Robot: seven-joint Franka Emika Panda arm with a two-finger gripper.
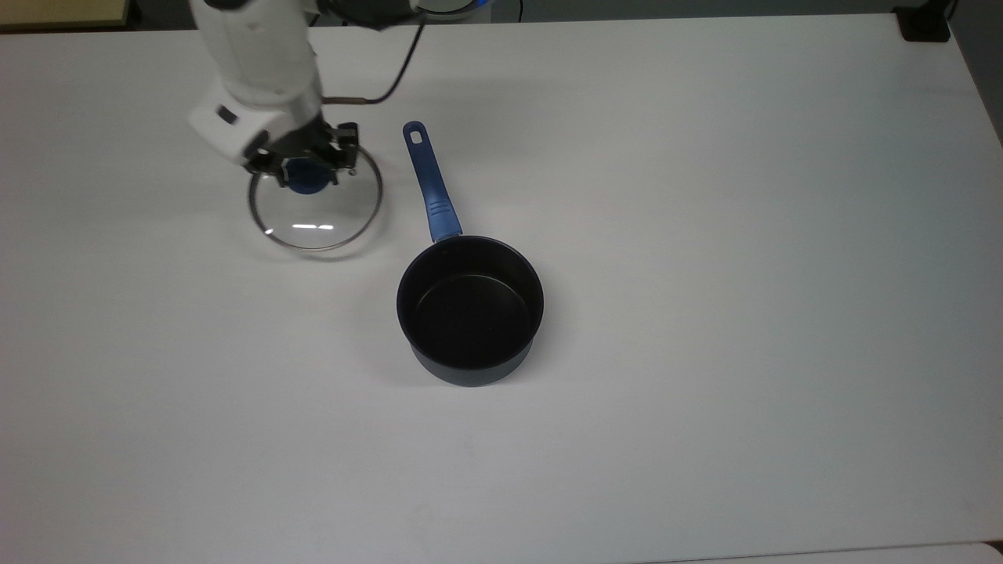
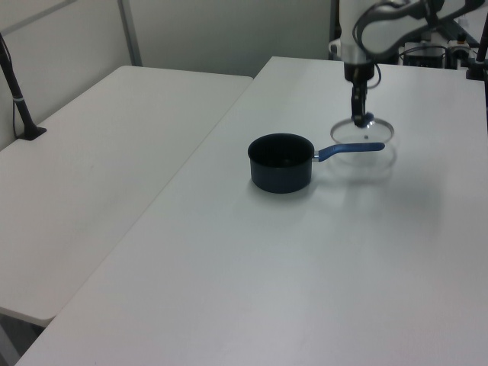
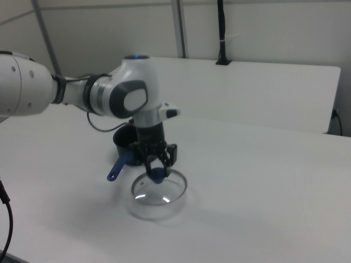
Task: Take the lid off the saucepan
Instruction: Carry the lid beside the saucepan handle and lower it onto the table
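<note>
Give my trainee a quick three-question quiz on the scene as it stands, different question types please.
1. True or false: the lid sits on the saucepan.
2. Multiple choice: in the top view, the lid is to which side of the saucepan's handle? A) the top view's left B) the top view's right C) directly over it
3. Fill in: the tool is closed on the lid's blue ____.

Key
1. False; the saucepan is open and the lid is apart from it.
2. A
3. knob

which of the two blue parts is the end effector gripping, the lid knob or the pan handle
The lid's blue knob: the end effector is closed around it. The saucepan's long blue handle lies free on the table, to the top view's right of the lid.
</note>
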